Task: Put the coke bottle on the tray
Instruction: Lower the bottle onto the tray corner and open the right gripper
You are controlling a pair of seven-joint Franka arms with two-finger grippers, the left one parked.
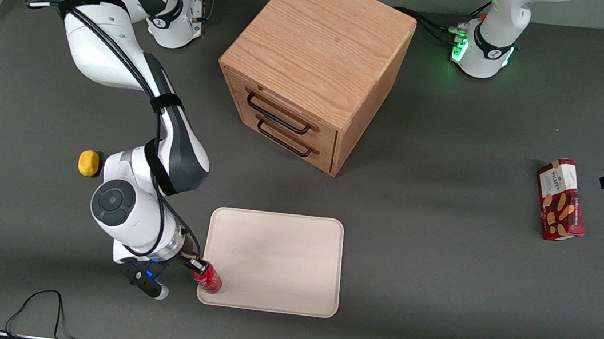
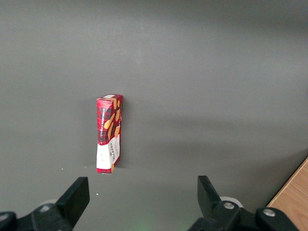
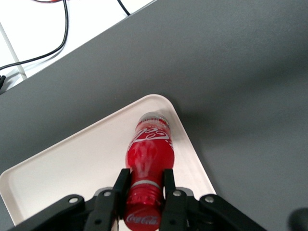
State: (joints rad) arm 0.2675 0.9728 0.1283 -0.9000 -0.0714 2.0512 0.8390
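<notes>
Just inside the tray's (image 1: pixel 274 258) corner nearest the camera, the gripper (image 3: pixel 144 185) clenched the bottle's (image 3: pixel 148 154) neck; base looked down. Releasing gently, lifting straight, should keep it upright.

Red coke bottle (image 3: pixel 147 159) with red cap, tilted, over the tray's (image 1: pixel 291 260) near corner; base possibly touching it. Cream-white tray flat on tabletop (image 1: pixel 438 278).

With the tray (image 1: pixel 273 261) as the anchor, the coke bottle (image 1: pixel 207 279) sits over its near corner at the working arm's end, held at the neck by the gripper (image 1: pixel 197 265), while the drawer cabinet (image 1: pixel 314 67) stands farther from the front camera, the lemon (image 1: pixel 88 163) toward the working arm's end and the snack box (image 1: pixel 560 199) way off toward the parked arm's end.
</notes>
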